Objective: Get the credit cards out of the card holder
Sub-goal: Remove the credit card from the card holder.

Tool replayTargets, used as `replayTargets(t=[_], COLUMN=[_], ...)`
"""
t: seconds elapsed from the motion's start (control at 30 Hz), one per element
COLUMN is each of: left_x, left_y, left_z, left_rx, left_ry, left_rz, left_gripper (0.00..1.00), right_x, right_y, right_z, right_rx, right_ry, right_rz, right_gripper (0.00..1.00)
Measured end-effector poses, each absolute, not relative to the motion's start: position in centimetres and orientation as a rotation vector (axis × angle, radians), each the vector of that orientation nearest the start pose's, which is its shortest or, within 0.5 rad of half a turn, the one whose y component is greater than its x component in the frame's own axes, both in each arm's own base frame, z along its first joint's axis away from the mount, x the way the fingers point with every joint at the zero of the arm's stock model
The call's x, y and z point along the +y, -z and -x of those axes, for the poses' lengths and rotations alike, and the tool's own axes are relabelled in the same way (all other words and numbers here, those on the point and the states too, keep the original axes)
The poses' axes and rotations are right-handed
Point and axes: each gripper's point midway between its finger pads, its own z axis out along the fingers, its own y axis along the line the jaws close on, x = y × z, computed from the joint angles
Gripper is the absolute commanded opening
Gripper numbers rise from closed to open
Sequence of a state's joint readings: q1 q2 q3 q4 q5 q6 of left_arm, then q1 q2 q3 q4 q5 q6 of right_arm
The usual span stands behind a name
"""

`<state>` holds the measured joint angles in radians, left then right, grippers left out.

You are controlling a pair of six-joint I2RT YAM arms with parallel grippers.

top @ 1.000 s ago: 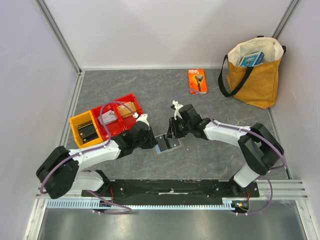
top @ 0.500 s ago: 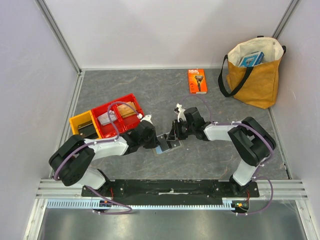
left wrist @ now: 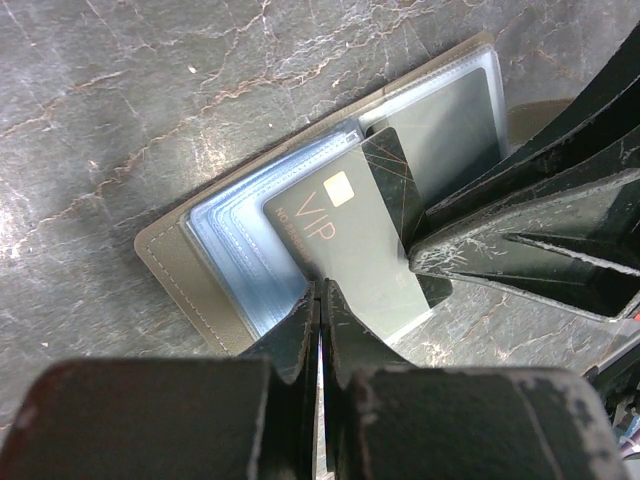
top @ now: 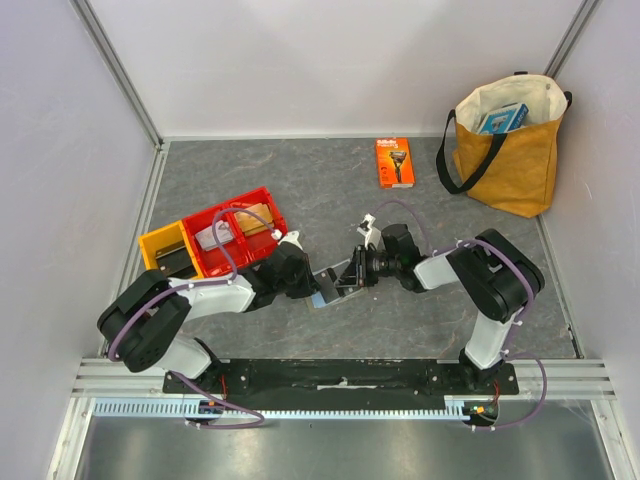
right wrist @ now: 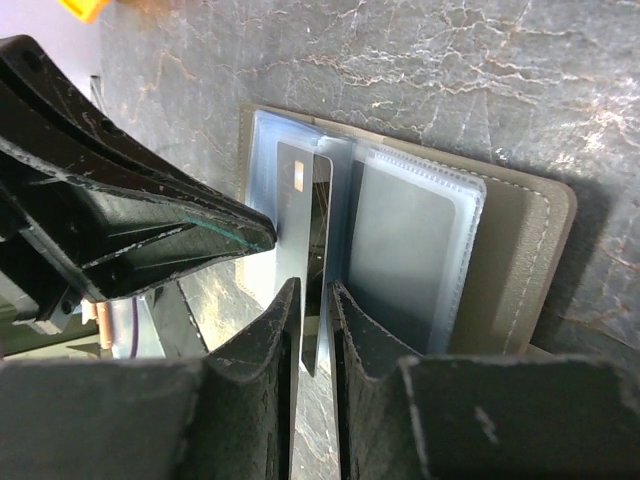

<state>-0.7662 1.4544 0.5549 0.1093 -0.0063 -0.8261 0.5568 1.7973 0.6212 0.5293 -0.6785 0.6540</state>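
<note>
Extraction is under way: the holder (left wrist: 178, 266) lies open on the table (top: 300, 190) at the top view's centre, left jaws clenched at its edge, right jaws bracketing the raised dark card (right wrist: 318, 230), grip unclear, so next they likely must pinch and draw it clear.

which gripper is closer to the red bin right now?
Left. The left gripper is at the card holder's bin-side edge, just right of the red bin. The right gripper reaches the card holder from the opposite side, farther from the bin.
</note>
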Motion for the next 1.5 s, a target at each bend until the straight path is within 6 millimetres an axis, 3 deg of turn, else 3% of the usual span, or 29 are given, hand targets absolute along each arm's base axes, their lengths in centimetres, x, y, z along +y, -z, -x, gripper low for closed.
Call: replayTargets(t=[0.63,0.73,0.93,1.07,1.3,1.4,1.5], left_x=[-25.8,-25.8,-25.8,-25.5,-25.2,-24.9,-24.6], left_y=[-2.4,-2.4,-2.4,-2.4,-2.4,-2.6,-3.1], left_z=[-22.7,-22.7,-22.7,-22.7,-22.8,-22.7,-22.4], left_rx=[2.497,2.497,2.496,2.494,2.492,2.489,2.482], left_ry=[0.734,0.734,0.734,0.734,0.738,0.736,0.741], left_rz=[0.086,0.086,0.087,0.094,0.106,0.112,0.113], left_gripper=[0.02,0.02,0.02,0.02,0.02,0.08,0.24], right_x=[30.6,30.7,30.6,29.9,26.4,25.2,24.9], right_y=[-3.0,-2.9,-2.9,-2.8,-4.2,-5.1,-6.7], right_z=[-24.2,-24.2,-24.2,-24.5,-26.5,-27.1,-27.0], right_rx=[2.352,2.352,2.352,2.359,2.341,2.331,2.303], right_ry=[-1.496,-1.503,-1.511,-1.482,-1.373,-1.319,-1.295], right_rz=[0.249,0.249,0.253,0.257,0.223,0.205,0.218], right_gripper=[0.15,0.01,0.00,0.00,0.00,0.00,0.00])
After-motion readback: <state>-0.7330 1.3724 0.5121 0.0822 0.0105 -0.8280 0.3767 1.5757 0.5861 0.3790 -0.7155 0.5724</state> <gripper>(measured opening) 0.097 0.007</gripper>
